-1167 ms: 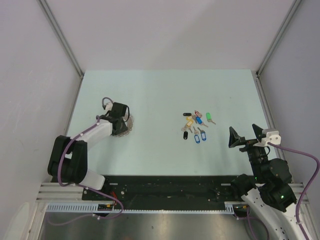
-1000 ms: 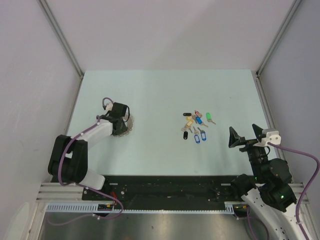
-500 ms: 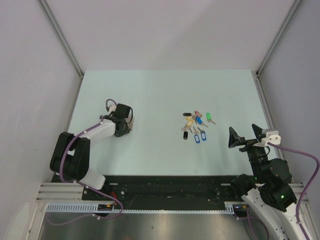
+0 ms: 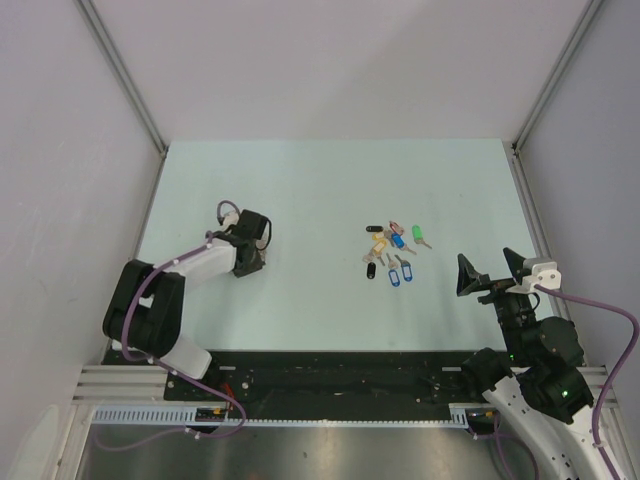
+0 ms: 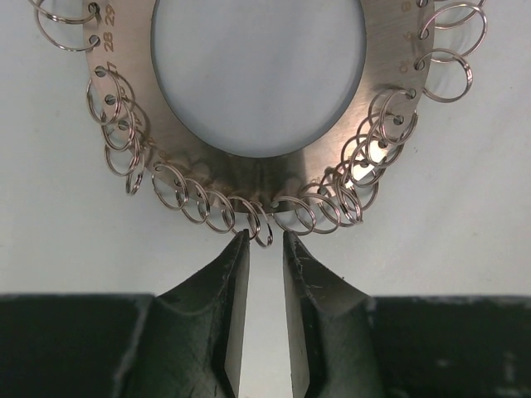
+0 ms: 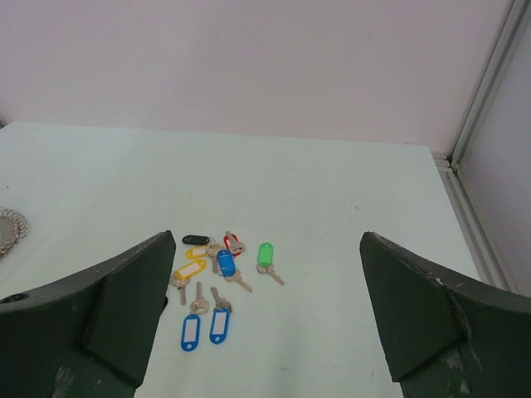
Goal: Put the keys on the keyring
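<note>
We judge keyring (image 5: pixel 257 170), by table (image 4: pixel 300 180) left edge, stiff, thin, slippery: pinch the flat rim; left gripper (image 5: pixel 265 240) narrow, empty; right gripper (image 4: pixel 490 275) wide open.

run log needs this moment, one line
left gripper: slightly open at loops of flat grey-brown metal keyring | right gripper: open, empty | small coloured-tag keys: loose

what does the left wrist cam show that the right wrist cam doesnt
Only the left wrist: the keyring close up, small wire loops threaded round its edge, and the left claw narrowly open just below one loop. Only the right wrist: the keys clustered together, the right claw wide open, and the back wall. Both: the pale table, and the keyring, though the right wrist catches only a sliver at its left edge.
</note>
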{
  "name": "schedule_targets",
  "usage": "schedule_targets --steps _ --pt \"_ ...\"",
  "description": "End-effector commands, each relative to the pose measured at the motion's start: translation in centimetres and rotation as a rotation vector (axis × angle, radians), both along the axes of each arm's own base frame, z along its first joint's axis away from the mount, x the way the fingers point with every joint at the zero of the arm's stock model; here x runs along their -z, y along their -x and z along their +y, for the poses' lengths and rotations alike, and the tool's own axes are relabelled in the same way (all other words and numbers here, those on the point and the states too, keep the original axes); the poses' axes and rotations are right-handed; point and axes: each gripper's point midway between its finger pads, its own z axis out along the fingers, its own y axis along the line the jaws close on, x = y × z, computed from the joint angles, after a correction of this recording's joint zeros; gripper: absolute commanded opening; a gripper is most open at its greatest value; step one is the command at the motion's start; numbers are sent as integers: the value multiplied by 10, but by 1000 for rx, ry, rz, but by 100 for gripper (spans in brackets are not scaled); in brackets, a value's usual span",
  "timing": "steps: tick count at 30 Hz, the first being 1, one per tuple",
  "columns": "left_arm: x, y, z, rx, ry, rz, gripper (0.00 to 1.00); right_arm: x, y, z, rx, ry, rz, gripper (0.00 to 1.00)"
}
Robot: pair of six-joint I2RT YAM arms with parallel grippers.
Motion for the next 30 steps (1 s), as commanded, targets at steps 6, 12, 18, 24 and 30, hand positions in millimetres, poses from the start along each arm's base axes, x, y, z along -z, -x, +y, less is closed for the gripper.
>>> schedule_targets --steps 6,12,18,24,30 --pt "-7 -14 2 -36 -35 -28 22 -14 5 -3 -2 -7 -49 100" --pt "-17 -18 4 -32 -59 -42 22 -14 4 -3 0 -9 -48 100" --pt "-21 -21 6 -28 -77 -47 22 -14 4 -3 0 -8 -47 100" --pt "-22 -26 5 -20 -87 -45 22 -14 4 -3 2 -8 -46 100" --pt "-19 -25 5 -13 -90 -31 20 -15 5 -3 -1 -10 -49 100"
